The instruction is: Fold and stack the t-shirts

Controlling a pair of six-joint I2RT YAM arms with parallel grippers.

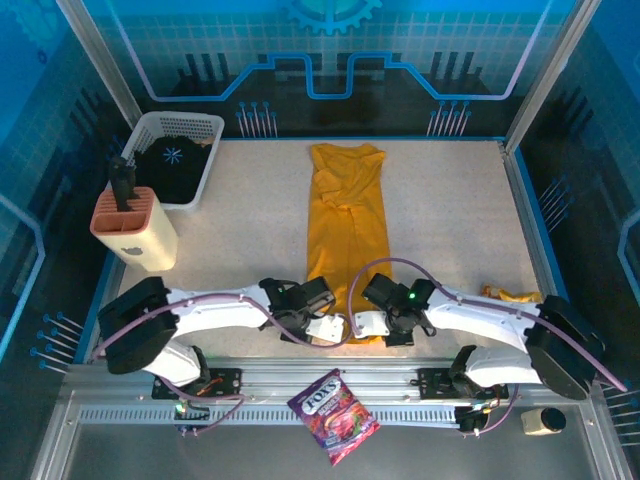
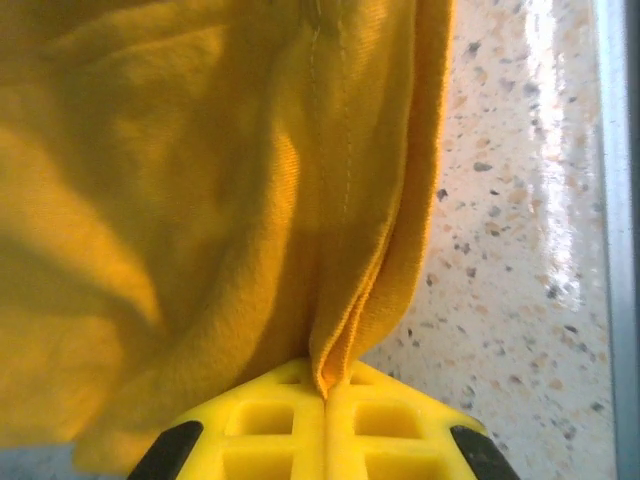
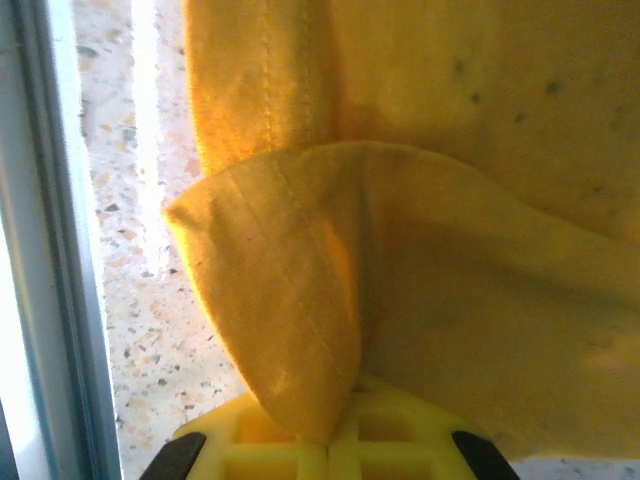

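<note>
A golden-yellow t-shirt (image 1: 347,230) lies folded into a long narrow strip down the middle of the table, its neck end far from me. My left gripper (image 1: 333,328) is shut on the near left corner of its hem, and the pinched fabric edge (image 2: 345,340) rises from between the yellow fingers (image 2: 270,425). My right gripper (image 1: 364,324) is shut on the near right corner, where a curled flap of t-shirt (image 3: 290,300) comes out of the closed fingers (image 3: 400,440).
A white basket (image 1: 205,165) with dark cloth stands at the back left, a peach knife block (image 1: 135,228) in front of it. A candy bag (image 1: 333,415) lies on the near metal rail. A yellow scrap (image 1: 510,294) sits at right. The table's metal edge (image 2: 615,200) runs close by.
</note>
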